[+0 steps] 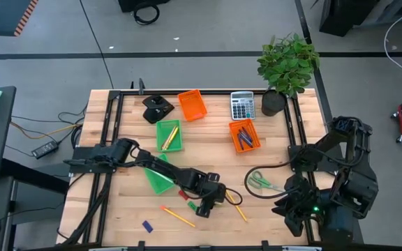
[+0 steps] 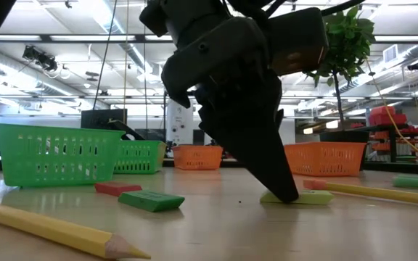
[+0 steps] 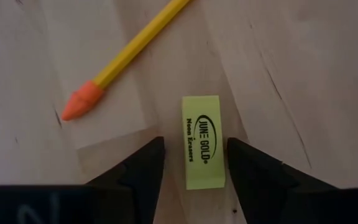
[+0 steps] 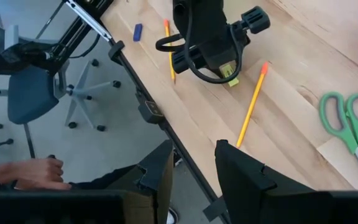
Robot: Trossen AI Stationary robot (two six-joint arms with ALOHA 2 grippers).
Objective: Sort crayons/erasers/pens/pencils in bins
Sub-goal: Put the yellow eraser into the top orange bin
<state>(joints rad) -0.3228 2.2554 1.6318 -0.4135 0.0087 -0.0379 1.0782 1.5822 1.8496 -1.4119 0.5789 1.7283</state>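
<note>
A yellow eraser point(image 3: 202, 142) lies flat on the wooden table, printed side up. My left gripper point(image 3: 196, 149) is low over it, open, slanting down, one finger on each side of the eraser's near end with a narrow gap. In the low view one fingertip point(image 2: 287, 192) stands at the table beside the eraser point(image 2: 307, 197). A yellow pencil point(image 3: 135, 50) with an orange tip lies just beyond. My right gripper point(image 4: 194, 168) hangs open and empty, raised over the table's near right edge. Two orange bins point(image 1: 192, 104) point(image 1: 244, 134) and two green bins point(image 1: 169, 136) point(image 1: 159, 180) stand farther back.
A red eraser point(image 2: 118, 188) and a green eraser point(image 2: 151, 200) lie left of my left gripper, a blue one point(image 1: 147, 225) near the front edge. Scissors point(image 1: 260, 183), a calculator point(image 1: 241, 104) and a potted plant point(image 1: 288, 63) are on the right. A person's hand point(image 4: 27, 174) shows beyond the table.
</note>
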